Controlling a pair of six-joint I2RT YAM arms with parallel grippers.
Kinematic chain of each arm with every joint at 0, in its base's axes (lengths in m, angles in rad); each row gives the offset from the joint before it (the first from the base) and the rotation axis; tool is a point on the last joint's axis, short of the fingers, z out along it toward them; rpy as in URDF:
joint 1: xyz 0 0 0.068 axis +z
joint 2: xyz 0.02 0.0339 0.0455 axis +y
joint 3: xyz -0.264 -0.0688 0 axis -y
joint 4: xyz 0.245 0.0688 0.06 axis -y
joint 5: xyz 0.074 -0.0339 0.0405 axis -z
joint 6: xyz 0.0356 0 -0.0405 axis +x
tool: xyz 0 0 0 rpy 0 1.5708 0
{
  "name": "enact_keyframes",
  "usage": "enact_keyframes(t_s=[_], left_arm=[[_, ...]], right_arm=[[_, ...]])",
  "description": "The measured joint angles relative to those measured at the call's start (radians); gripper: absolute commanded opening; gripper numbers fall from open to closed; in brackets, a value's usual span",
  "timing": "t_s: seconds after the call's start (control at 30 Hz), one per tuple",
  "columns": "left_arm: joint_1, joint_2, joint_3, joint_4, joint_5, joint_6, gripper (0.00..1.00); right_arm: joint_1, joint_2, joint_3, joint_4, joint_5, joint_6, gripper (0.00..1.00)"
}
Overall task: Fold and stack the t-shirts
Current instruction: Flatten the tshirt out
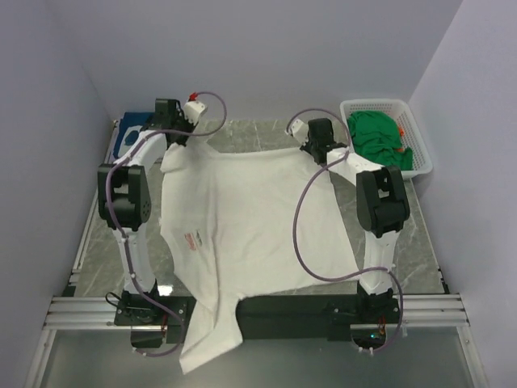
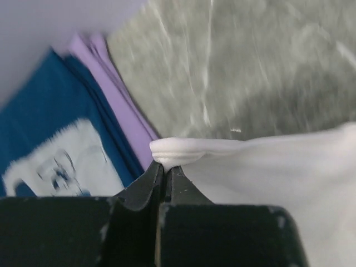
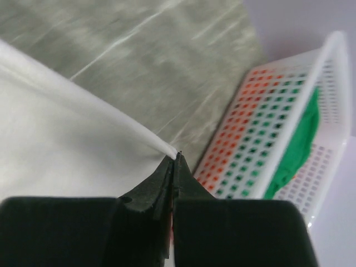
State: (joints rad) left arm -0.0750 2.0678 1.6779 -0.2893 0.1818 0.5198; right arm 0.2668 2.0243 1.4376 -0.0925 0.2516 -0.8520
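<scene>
A large white t-shirt (image 1: 250, 218) is stretched over the table, its lower part hanging past the near edge. A small red print (image 1: 192, 239) shows at its left side. My left gripper (image 1: 179, 139) is shut on the shirt's far left corner, a bunched white hem (image 2: 178, 149) between the pads. Over at the far right corner, my right gripper (image 1: 319, 153) is shut on the white edge (image 3: 167, 147). A blue t-shirt with white print (image 2: 61, 156) lies folded at the back left over a lilac one (image 2: 114, 89). Green t-shirts (image 1: 378, 133) fill the basket.
A white lattice basket (image 1: 417, 137) stands at the back right, close to the right gripper, its wall (image 3: 328, 105) showing orange and green cloth through the holes. Grey marble tabletop (image 1: 250, 133) shows beyond the shirt. Side walls close in left and right.
</scene>
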Motion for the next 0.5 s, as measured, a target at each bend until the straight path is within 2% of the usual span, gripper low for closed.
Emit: enact_keyframes(t_s=[0.13, 0.17, 0.2, 0.23, 0.3, 0.33, 0.43, 0.5], left_arm=[[-0.04, 0.179, 0.278, 0.014, -0.022, 0.0, 0.03], [-0.05, 0.231, 0.347, 0.035, -0.027, 0.001, 0.08], [-0.06, 0.275, 0.401, 0.053, -0.035, 0.003, 0.18], [-0.068, 0.316, 0.448, 0.06, -0.046, 0.005, 0.37], [-0.081, 0.383, 0.512, 0.082, -0.064, 0.004, 0.5], [-0.089, 0.405, 0.522, 0.09, -0.072, -0.001, 0.58], [-0.095, 0.407, 0.48, 0.098, -0.075, -0.026, 0.6], [-0.09, 0.364, 0.404, 0.099, -0.07, -0.052, 0.6]], right_arm=[[-0.037, 0.105, 0.166, -0.014, 0.045, 0.014, 0.0], [-0.048, 0.134, 0.213, -0.024, 0.056, 0.019, 0.0], [-0.057, 0.164, 0.258, -0.037, 0.066, 0.023, 0.01], [-0.062, 0.187, 0.291, -0.051, 0.074, 0.025, 0.19], [-0.074, 0.233, 0.358, -0.087, 0.098, 0.04, 0.36], [-0.077, 0.25, 0.381, -0.109, 0.104, 0.048, 0.48], [-0.079, 0.258, 0.395, -0.182, 0.101, 0.076, 0.62], [-0.079, 0.248, 0.395, -0.237, 0.087, 0.1, 0.63]])
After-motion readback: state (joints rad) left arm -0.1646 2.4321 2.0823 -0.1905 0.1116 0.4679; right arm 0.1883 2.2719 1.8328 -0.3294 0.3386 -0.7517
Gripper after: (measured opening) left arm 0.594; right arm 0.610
